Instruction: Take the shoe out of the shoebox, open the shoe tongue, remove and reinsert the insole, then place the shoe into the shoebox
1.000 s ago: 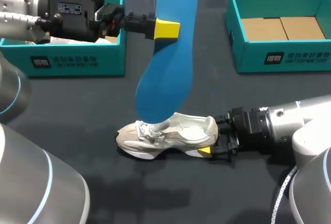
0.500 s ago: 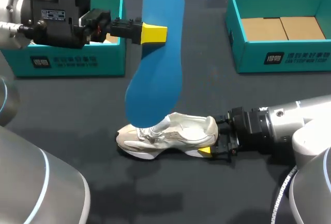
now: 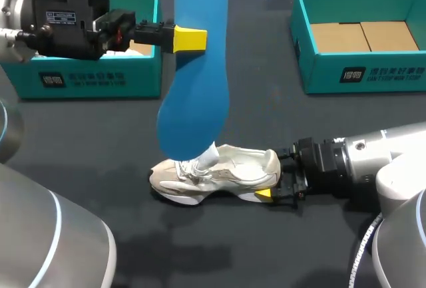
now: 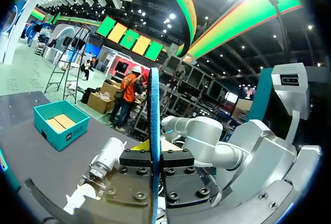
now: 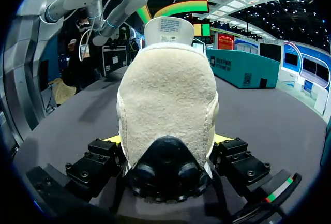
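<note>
On the table (image 3: 266,88), right gripper (image 3: 271,185) clamps the shoe (image 3: 226,168) (heel end); left gripper (image 3: 187,38) pinches the raised insole (image 3: 193,108).

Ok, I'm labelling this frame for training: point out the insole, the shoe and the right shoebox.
insole (image 3: 194,82), head view, middle of its blue face
shoe (image 3: 233,170), head view, side of the upper
right shoebox (image 3: 319,72), head view, front wall

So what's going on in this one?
The left hand holds the blue insole upright above the table, with its lower end high above the white shoe. The right hand grips the shoe's heel on the table. One teal shoebox sits back left, another back right.
</note>
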Available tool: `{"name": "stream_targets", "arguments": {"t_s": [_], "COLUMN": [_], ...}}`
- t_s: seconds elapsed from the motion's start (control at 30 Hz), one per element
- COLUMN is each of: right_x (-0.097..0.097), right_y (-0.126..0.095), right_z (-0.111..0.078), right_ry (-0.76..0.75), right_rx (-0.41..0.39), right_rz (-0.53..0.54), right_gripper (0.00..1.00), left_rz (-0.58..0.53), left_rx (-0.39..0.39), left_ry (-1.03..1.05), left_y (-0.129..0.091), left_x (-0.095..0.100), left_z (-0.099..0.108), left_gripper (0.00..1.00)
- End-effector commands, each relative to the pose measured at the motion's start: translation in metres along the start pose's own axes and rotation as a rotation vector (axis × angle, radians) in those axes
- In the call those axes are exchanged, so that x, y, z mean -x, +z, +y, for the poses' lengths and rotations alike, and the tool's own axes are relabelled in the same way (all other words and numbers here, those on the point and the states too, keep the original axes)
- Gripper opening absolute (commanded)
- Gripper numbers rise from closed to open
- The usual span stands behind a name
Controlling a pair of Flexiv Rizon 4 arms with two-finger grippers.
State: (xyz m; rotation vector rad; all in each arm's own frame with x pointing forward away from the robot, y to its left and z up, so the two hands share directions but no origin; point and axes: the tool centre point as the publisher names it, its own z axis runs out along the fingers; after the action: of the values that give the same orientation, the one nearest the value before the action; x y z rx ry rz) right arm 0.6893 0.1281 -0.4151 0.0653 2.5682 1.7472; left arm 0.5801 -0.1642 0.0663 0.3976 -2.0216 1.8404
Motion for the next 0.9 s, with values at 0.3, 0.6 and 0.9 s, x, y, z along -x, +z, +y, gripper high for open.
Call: {"name": "stream_targets", "arguments": {"t_s": [0.3,0.6,0.9], "right_x": [0.001,-0.003,-0.009], "right_y": [-0.001,-0.009,-0.028], "right_z": [-0.002,-0.002,0.002], "right_ry": [0.014,0.037,0.054], "right_rx": [-0.025,-0.094,-0.222], "right_rz": [-0.01,-0.045,-0.07], "right_gripper": [0.0,1.0,1.0], "left_rz": [0.0,0.0,0.0], "left_rx": [0.001,0.001,0.001], "left_ry": [0.0,0.0,0.0], "left_y": [0.001,0.001,0.001], "left_x": [0.001,0.001,0.001], "left_z": [0.001,0.001,0.001], "left_gripper": [0.0,0.0,0.0]}}
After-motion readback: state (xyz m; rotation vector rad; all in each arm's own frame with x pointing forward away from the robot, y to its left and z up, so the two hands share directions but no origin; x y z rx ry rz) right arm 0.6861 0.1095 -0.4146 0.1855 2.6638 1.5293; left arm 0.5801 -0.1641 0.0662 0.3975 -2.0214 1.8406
